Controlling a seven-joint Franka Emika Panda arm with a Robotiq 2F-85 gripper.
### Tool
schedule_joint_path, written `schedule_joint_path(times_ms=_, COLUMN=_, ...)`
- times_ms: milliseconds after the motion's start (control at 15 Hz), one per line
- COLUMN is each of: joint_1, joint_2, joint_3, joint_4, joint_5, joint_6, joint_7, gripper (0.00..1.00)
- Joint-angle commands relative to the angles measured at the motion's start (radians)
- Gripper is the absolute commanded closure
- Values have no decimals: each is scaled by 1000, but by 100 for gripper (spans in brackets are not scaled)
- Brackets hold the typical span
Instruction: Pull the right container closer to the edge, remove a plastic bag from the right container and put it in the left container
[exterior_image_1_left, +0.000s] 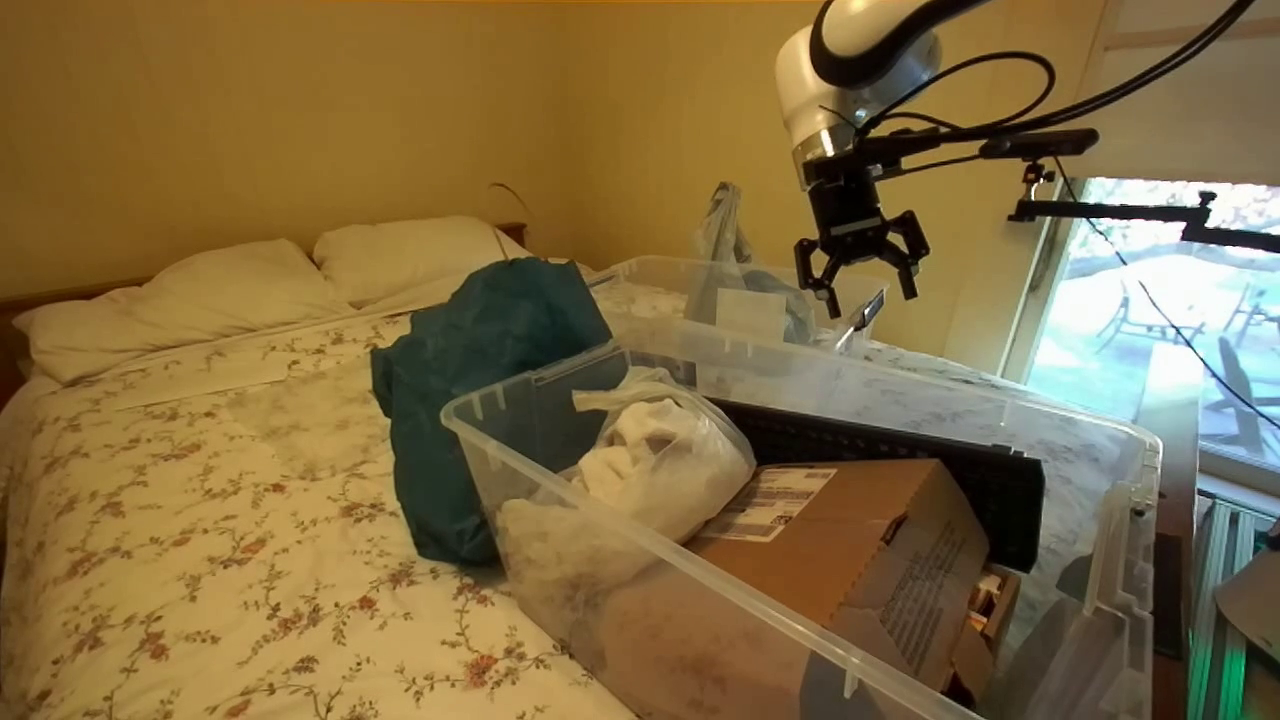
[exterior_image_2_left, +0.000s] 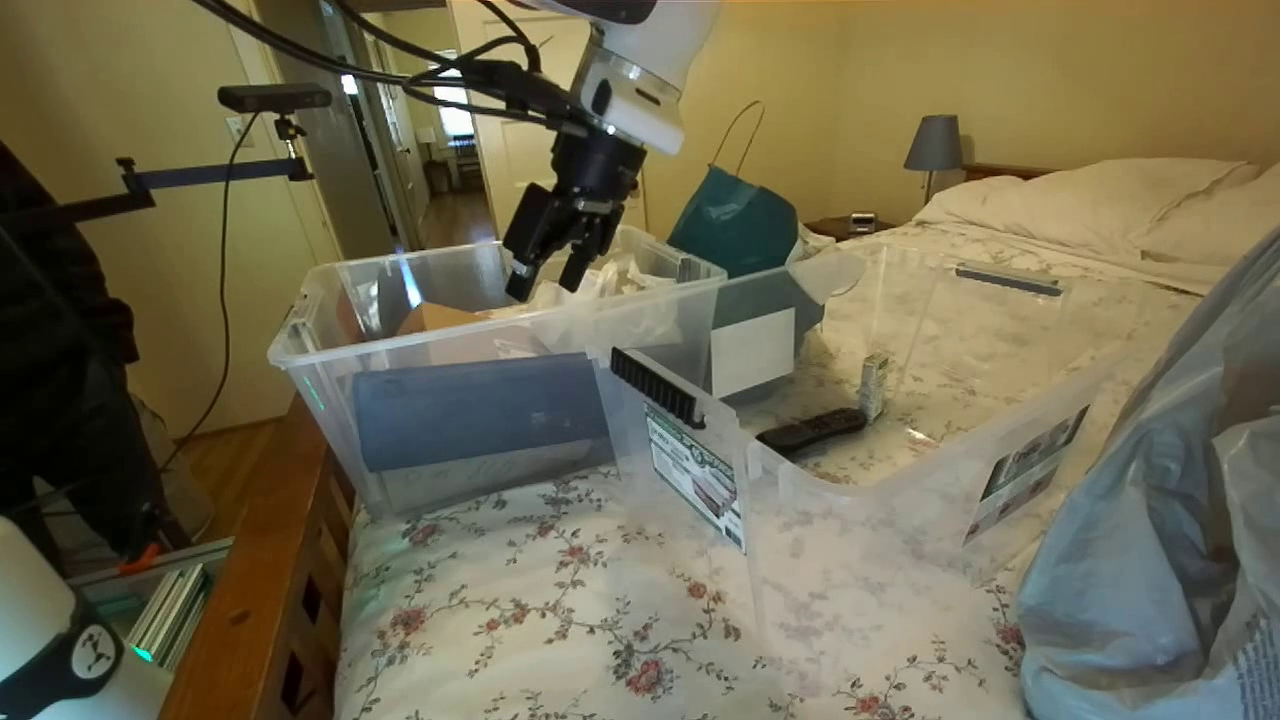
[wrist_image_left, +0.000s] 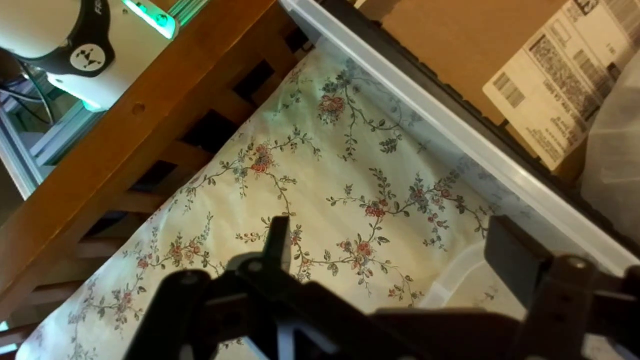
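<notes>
The right container is a see-through tub with a pale rim (exterior_image_1_left: 690, 565); it also shows in an exterior view (exterior_image_2_left: 480, 325) and the wrist view (wrist_image_left: 465, 135). A whitish plastic bag (exterior_image_1_left: 690, 455) lies in it, partly visible in the wrist view (wrist_image_left: 612, 160). The left container (exterior_image_2_left: 850, 490) is a see-through tub with rounded corners and a black end piece (exterior_image_2_left: 657, 385), beside the right container. Its rim corner shows in the wrist view (wrist_image_left: 435, 295). My gripper (exterior_image_1_left: 871, 300) is open and empty, in the air over the bed's foot end (wrist_image_left: 390, 235), apart from the bag.
A cardboard box (exterior_image_1_left: 850, 540) and black panel (exterior_image_1_left: 1020, 510) fill much of the right container. A remote (exterior_image_2_left: 810, 430) appears inside the left container. A teal bag (exterior_image_1_left: 480, 370) and grey bag (exterior_image_2_left: 1150, 560) stand nearby. A wooden footboard (exterior_image_2_left: 255, 590) edges the bed.
</notes>
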Motion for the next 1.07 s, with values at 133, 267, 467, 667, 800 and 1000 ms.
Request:
schedule_joint_path(times_ms=133, joint_1=-1, joint_2=-12, joint_3=-40, joint_4=-60, joint_5=107, joint_6=107, joint_7=213, gripper=0)
schedule_joint_path(times_ms=267, joint_1=-6, joint_2=-19, joint_3=-51, joint_4=-102, joint_5=149, joint_6=171, joint_7=261, gripper=0)
schedule_joint_path(times_ms=467, joint_1=-9, joint_2=-20, joint_3=-66, joint_4=-165, joint_5=199, joint_6=320, joint_7=312, gripper=0)
schedule_joint_path(times_ms=667, joint_1=-16, joint_2=-43, joint_3=-78, joint_4=-217, joint_5=218, joint_6=454, joint_7=366, gripper=0)
schedule_joint_path(times_ms=800, joint_1=-12, joint_2=-60, joint_3=-84, joint_4=-259, joint_5=175, joint_6=556, joint_7=423, gripper=0)
schedule_joint_path(times_ms=1000, joint_1=-5, joint_2=-106, joint_3=-72, joint_4=-328, joint_5=130, joint_6=585, joint_7=390, gripper=0)
